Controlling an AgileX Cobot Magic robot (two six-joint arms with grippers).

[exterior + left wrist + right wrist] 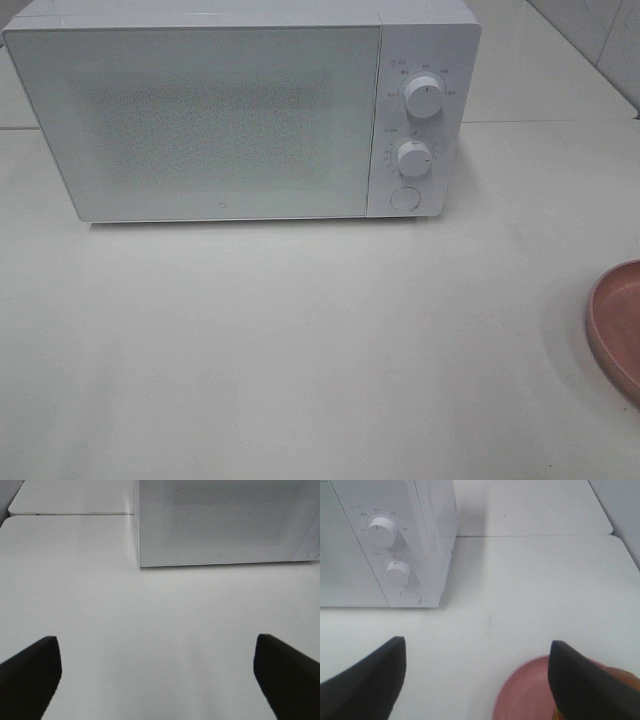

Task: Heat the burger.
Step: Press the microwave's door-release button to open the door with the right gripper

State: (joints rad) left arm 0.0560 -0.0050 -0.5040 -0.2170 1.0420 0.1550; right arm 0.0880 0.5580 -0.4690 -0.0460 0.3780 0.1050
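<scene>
Nothing of the heating looks done yet. In the high view the microwave [240,110] stands at 12 o'clock on the desk [300,350], its door [190,130] shut. The two knobs [424,97] and the round button [404,197] below them are untouched by either arm.

The plate [612,320] is cut off by the edge at about 4 o'clock, and no burger shows in that view. The right wrist view shows a golden-brown sliver, most likely the burger [624,676]. It sits on the plate behind one of the right fingers [365,680], and too little of it shows to be sure.

Those fingers are partly open and hold nothing, hanging over the plate's near rim. The left fingers [30,675] are spread wider and empty, over bare desk facing the door.

By my reading every step is left:
- Open the door.
- Lift the burger or its plate inside.
- Shut the door.
- Turn the knobs.

The left arm seems better placed for the door and the right for the burger.
</scene>
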